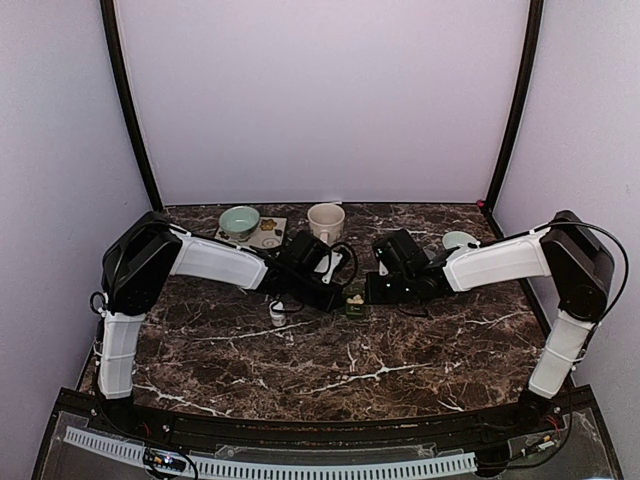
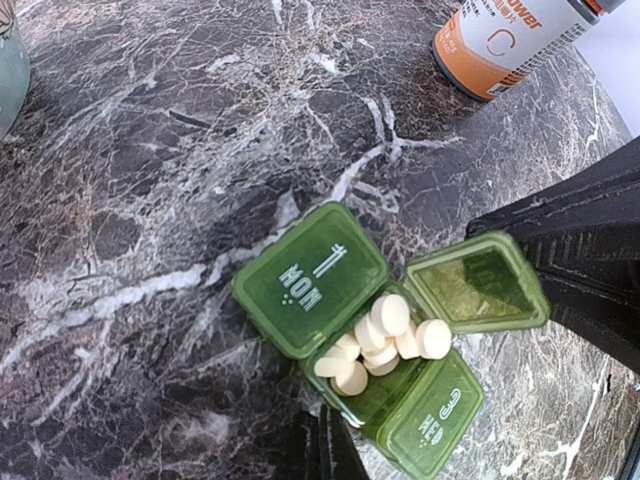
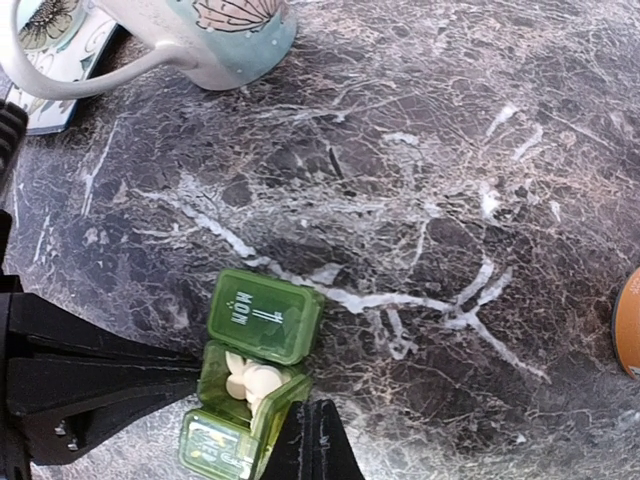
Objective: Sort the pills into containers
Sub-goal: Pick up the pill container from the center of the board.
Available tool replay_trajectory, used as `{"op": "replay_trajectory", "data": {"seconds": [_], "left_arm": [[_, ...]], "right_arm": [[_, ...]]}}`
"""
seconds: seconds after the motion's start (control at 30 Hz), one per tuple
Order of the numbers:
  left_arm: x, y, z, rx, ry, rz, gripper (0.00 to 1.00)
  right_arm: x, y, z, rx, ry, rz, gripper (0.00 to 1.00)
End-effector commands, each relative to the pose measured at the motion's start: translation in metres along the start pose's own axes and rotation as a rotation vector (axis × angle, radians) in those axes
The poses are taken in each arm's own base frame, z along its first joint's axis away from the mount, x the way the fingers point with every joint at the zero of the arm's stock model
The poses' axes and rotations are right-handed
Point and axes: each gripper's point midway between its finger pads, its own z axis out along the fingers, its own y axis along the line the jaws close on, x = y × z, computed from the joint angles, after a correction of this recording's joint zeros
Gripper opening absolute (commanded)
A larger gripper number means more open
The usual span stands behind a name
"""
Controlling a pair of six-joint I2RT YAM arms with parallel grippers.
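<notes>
The green pill box lay mid-surface between both arms. Its middle compartment was open and held pale pills, and its MON lid was down. The left fingers were pressed together and empty, with the tips just beside the box at its 6 o'clock in the left wrist view. The right fingers were likewise closed and empty. A cream mug stood at the box's 11 o'clock.

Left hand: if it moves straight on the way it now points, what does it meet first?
Probably the small green plastic pill box, at its open compartment of round cream pills, just ahead of the shut left hand; depth is unclear.
</notes>
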Motion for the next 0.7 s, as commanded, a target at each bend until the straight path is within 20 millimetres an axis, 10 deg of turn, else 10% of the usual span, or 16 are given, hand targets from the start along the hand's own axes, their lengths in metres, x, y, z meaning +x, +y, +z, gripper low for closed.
{"op": "replay_trajectory", "data": {"seconds": [0.0, 0.67], "left_arm": [[-0.006, -0.008, -0.002, 0.018, -0.001, 0.002, 0.0], [-0.007, -0.009, -0.003, 0.022, -0.003, -0.001, 0.0]], "right_arm": [[-0.012, 0.021, 0.0, -0.063, -0.036, 0.005, 0.0], [-0.002, 0.028, 0.011, -0.078, 0.004, -0.001, 0.0]]}}
